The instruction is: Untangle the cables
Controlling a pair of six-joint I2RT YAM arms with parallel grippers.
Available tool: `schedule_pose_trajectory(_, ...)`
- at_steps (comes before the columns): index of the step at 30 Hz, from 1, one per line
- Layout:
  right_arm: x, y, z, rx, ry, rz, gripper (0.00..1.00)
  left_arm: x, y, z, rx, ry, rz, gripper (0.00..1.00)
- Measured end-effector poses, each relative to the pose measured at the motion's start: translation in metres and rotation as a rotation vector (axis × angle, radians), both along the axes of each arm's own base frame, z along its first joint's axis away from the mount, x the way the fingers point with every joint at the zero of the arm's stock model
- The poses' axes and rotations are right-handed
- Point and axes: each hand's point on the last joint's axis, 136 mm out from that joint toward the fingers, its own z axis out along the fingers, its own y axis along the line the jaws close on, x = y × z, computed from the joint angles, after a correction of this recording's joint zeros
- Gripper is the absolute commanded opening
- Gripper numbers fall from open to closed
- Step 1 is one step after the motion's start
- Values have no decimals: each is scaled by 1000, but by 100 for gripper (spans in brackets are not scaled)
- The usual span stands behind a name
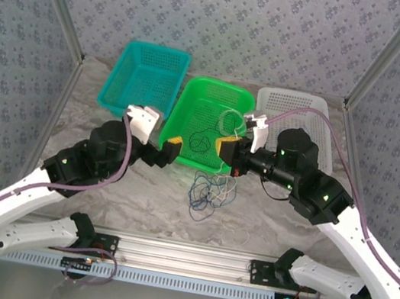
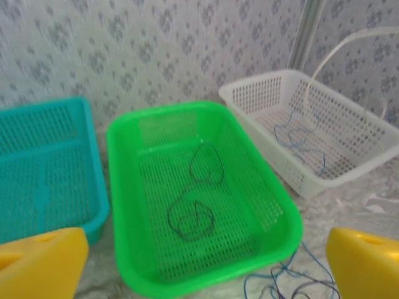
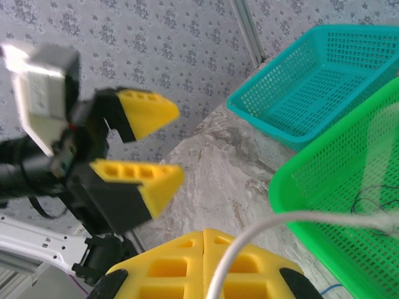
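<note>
On the marbled table (image 1: 137, 200), just in front of the green basket (image 1: 193, 102), we see the tangle (image 1: 212, 190) of cables not yet sorted: thin blue and darker strands looped through one another, too fine for us to count singly. We judge these wires to be almost weightless, limp and a little springy, so they will sag, slip and drag their neighbours along when lifted. The best hold, we think, is a pinch on one strand at an outer loop or a free end, away from the knot, drawn off slowly so the rest fall free.

We count three baskets side by side: the teal basket (image 1: 144, 78), the green one with one dark cable (image 2: 197, 205) coiled on its floor, and the white basket (image 2: 268, 146) with one blue cable (image 2: 299, 134) inside. One whitish cable (image 3: 299, 216) runs out from the right gripper (image 3: 203, 240), whose fingers are pressed together on it, and passes over the green basket. Of the two grippers, the left gripper (image 3: 174, 144) hangs by that basket's near left corner, jaws spread wide, holding nothing.
</note>
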Motion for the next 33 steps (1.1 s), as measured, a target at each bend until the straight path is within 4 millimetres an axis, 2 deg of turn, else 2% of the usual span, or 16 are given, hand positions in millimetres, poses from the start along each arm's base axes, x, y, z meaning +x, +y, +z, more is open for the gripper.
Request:
schedule_pose_trajectory(3, 4, 1, 0, 12, 19, -14, 0, -6, -7, -19, 23, 27, -29, 99)
schedule_pose_trajectory(6, 6, 2, -1, 23, 38, -22, 0, -21, -19, -33, 10, 33, -108, 99)
schedule_pose_trajectory(10, 8, 4, 4, 48, 43, -27, 0, -43, -41, -52, -77, 33, -261, 98)
schedule_pose_trajectory(14, 10, 6, 6, 64, 44, -33, 0, -56, -67, -71, -117, 60, -373, 98)
schedule_pose_trajectory(20, 16, 17, 3, 75, 67, -27, 0, -54, -101, -79, -131, 66, -441, 99)
schedule_pose_trajectory(24, 14, 27, 0, 74, 78, -7, 0, -46, -121, -79, -141, 54, -449, 98)
schedule_pose_trajectory(27, 12, 30, 4, 82, 75, 4, 0, -39, -133, -75, -156, 48, -447, 91)
schedule_pose_trajectory(29, 10, 31, 8, 91, 67, 9, 0, -33, -140, -72, -170, 45, -435, 81)
schedule_pose_trajectory(31, 8, 32, 12, 98, 61, 16, 0, -24, -144, -70, -179, 42, -401, 65)
schedule_pose_trajectory(33, 6, 33, 16, 104, 56, 23, 0, -16, -145, -70, -177, 45, -363, 59)
